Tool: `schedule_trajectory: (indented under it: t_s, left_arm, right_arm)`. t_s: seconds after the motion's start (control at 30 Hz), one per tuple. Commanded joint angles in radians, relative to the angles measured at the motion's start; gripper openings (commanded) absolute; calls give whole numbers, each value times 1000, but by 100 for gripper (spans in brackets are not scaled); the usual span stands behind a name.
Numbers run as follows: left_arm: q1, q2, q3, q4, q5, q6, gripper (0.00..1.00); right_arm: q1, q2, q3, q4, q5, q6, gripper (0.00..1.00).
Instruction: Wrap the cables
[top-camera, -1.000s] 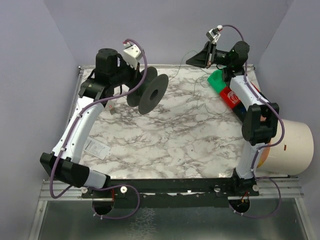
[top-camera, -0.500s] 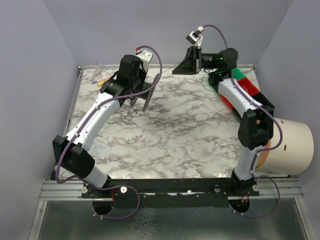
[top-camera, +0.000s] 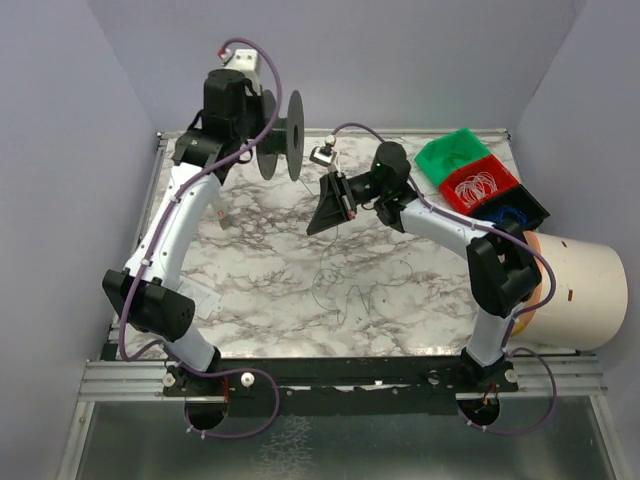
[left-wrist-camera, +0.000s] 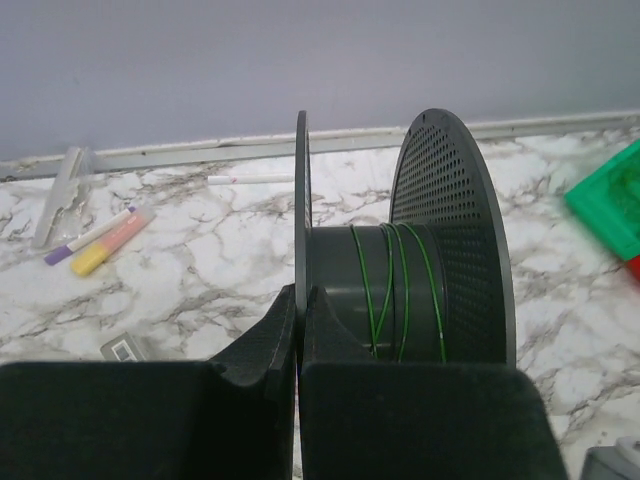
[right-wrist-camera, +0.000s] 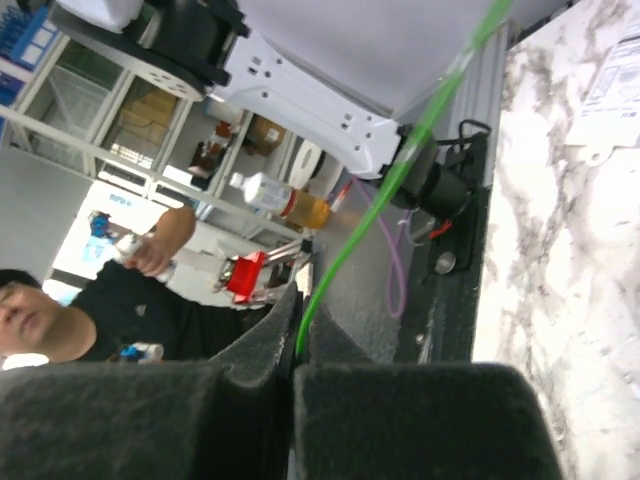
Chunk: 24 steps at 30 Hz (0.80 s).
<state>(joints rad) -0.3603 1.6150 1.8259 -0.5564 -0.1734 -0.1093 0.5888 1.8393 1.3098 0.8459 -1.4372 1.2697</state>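
Observation:
My left gripper is shut on the near flange of the black spool and holds it up at the back left. In the left wrist view the gripper pinches that thin flange, and a few turns of thin green cable lie round the spool hub. My right gripper hovers over the table's middle, shut on the cable. In the right wrist view the gripper grips the green cable. A loose curly strand lies on the marble below it.
A green bin, a red bin holding coiled whitish wires and a black bin holding blue cable stand at the back right. A white bucket sits off the right edge. Markers and a white pen lie at the back left.
My left arm has swung the spool toward the back. My right gripper has come from the back right down to the table's middle, and a curly strand now lies on the marble.

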Motion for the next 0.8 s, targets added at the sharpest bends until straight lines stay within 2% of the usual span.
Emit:
schedule_trajectory:
  t_s: [0.0, 0.07, 0.17, 0.33, 0.57, 0.77]
  left_arm:
    - [138, 7, 89, 63, 241, -196, 0]
    - [175, 1, 84, 95, 349, -239, 0]
    - [184, -19, 60, 143, 462, -262, 0]
    - [195, -64, -7, 255, 684, -331, 0]
    - [205, -108, -44, 296, 897, -334, 0]
    - [205, -141, -126, 273, 1014, -270, 0]
  right_arm:
    - [28, -58, 1, -642, 83, -639, 0]
    - [26, -50, 5, -734, 119, -744, 0]
    - [24, -27, -24, -671, 175, -726, 0]
    - [-10, 19, -43, -718, 512, -718, 0]
    - [-212, 45, -66, -741, 777, -643, 0]
    - [-422, 41, -70, -612, 765, -574, 0]
